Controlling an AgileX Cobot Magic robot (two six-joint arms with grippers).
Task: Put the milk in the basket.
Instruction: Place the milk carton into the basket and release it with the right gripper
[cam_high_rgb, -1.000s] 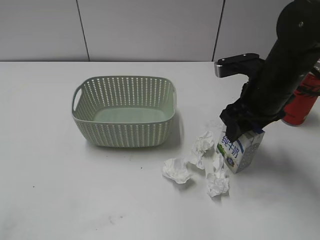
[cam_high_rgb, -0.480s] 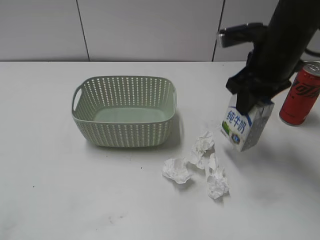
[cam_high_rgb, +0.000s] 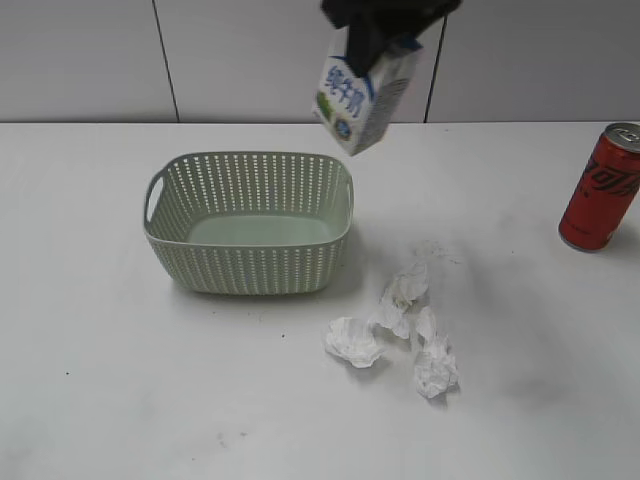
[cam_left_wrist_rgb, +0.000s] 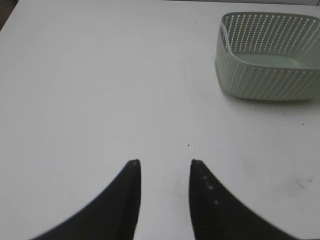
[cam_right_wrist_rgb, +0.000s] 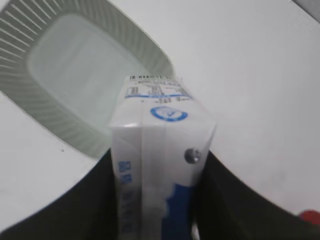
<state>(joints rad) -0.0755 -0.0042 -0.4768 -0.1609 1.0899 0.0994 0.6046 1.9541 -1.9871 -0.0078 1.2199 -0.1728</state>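
Milk (cam_high_rgb: 358, 98), one small white carton with blue lettering, hangs tilted in the air, gripped at its top by the right hand (cam_high_rgb: 385, 25), whose fingers are closed on the carton's two sides. In the exterior view the carton is high above the surface (cam_high_rgb: 120, 380), over or just past the right rear edge of the basket (cam_high_rgb: 250, 225); from these angles it is hard to say whether it sits squarely over the opening. The right wrist view looks down past the carton at the basket's bare floor below and to the left.

Judging by this, the pick-up and lift are done. What remains is centring over the basket, lowering, and letting go.

The left hand (cam_left_wrist_rgb: 164, 165) holds nothing, its two dark fingers a little apart above bare surface.

Count: one carton, one pale green basket with nothing inside, one red soda can (cam_high_rgb: 600, 188) standing far right, and about four crumpled white paper wads (cam_high_rgb: 400, 328) near the basket's right front.
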